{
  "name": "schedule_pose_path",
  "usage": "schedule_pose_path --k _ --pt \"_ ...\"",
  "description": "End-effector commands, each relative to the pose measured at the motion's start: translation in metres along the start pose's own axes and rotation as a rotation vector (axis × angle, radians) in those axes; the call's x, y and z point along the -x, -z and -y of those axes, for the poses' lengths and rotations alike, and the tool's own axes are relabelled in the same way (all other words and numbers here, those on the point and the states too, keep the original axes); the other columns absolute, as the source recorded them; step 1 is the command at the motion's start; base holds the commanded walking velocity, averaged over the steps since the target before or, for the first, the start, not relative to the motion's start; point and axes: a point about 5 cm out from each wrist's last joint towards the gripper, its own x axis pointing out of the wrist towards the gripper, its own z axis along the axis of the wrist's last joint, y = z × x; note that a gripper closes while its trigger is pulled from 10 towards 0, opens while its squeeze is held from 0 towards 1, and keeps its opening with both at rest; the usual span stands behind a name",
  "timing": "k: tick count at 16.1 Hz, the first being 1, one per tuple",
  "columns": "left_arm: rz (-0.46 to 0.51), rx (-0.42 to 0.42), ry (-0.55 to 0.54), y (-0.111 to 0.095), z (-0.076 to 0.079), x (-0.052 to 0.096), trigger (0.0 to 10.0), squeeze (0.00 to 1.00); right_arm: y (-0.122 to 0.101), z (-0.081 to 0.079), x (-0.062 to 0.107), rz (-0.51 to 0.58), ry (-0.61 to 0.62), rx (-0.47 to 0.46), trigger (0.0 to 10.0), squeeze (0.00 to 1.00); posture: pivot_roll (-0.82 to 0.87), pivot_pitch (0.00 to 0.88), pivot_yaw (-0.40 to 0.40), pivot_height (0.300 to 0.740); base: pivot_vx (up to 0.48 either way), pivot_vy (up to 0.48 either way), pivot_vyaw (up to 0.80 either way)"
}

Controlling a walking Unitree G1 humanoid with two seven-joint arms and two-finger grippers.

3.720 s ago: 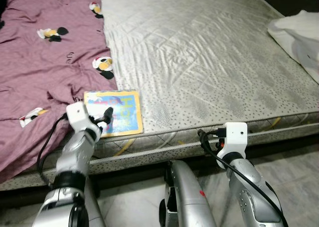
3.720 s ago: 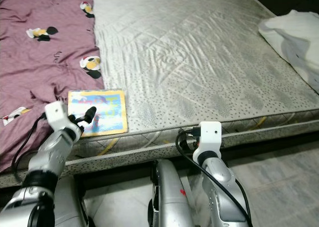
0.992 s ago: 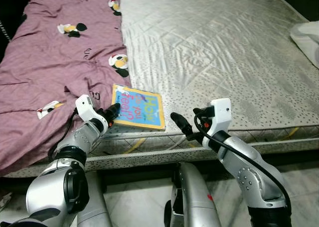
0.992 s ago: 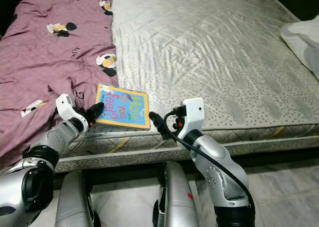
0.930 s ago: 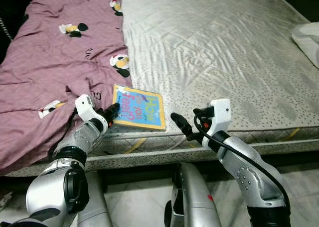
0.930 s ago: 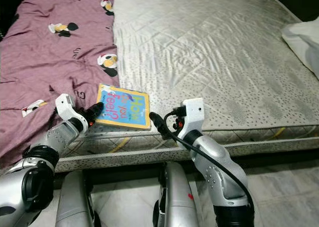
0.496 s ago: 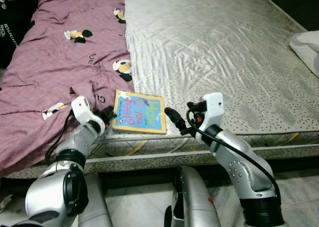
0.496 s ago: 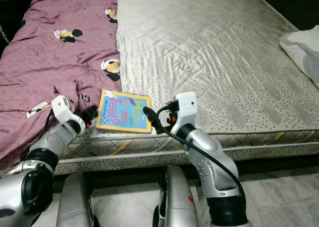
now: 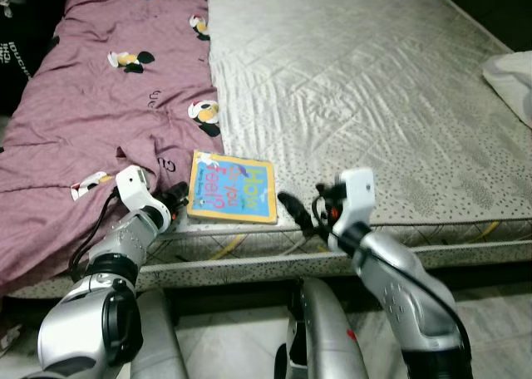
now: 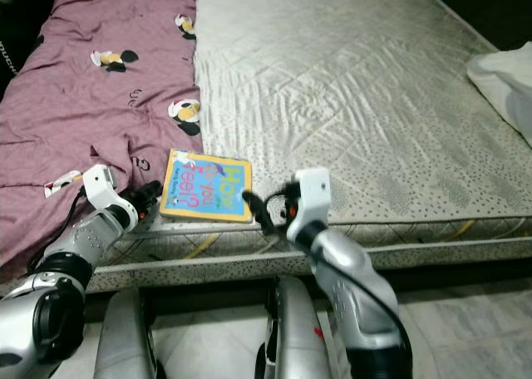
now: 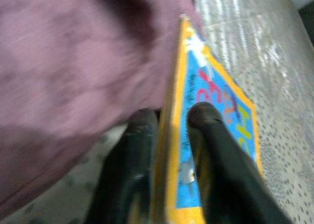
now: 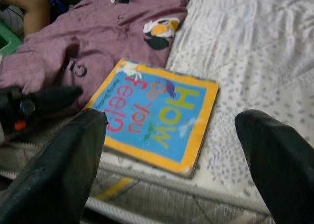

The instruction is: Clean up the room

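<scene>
The book (image 9: 232, 198) lies at the mattress's (image 9: 374, 105) near edge, its left edge between the left gripper's open fingers. The right gripper (image 9: 293, 212), fingers spread wide, hovers just right of it.

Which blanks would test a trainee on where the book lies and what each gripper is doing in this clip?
1. The book lies at the near edge of the ____.
2. The left gripper has its fingers on either side of the book's ____ edge.
3. The right gripper is ____, its fingers spread wide short of the book.
4. The book's far corner touches the ____ blanket.

Missing words: mattress; yellow; open; purple
</scene>
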Motion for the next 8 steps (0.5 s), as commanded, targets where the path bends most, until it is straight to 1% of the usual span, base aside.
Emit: schedule_pose_path --k 1,4,7,8 --pt "-0.02 -0.034 0.018 0.001 0.001 0.001 10.0 1.0 -0.001 -0.001 0.004 0.0 0.006 0.015 10.0 0.0 -0.1 0.096 -0.07 0.534 0.0 0.0 0.0" --pt "-0.047 -0.032 0.017 0.008 -0.001 0.002 10.0 1.0 -0.001 -0.004 0.006 0.0 0.009 0.008 10.0 0.0 -0.12 0.117 -0.071 0.534 0.0 0.0 0.0" --pt "-0.102 -0.017 0.027 0.017 -0.002 0.003 10.0 1.0 0.002 -0.008 0.017 -0.019 0.015 0.004 10.0 0.0 -0.16 0.149 -0.071 0.534 0.0 0.0 0.0" --pt "-0.101 -0.017 0.025 0.018 -0.003 0.003 10.0 1.0 0.003 -0.007 0.02 -0.026 0.021 0.006 10.0 0.0 -0.16 0.153 -0.072 0.534 0.0 0.0 0.0"
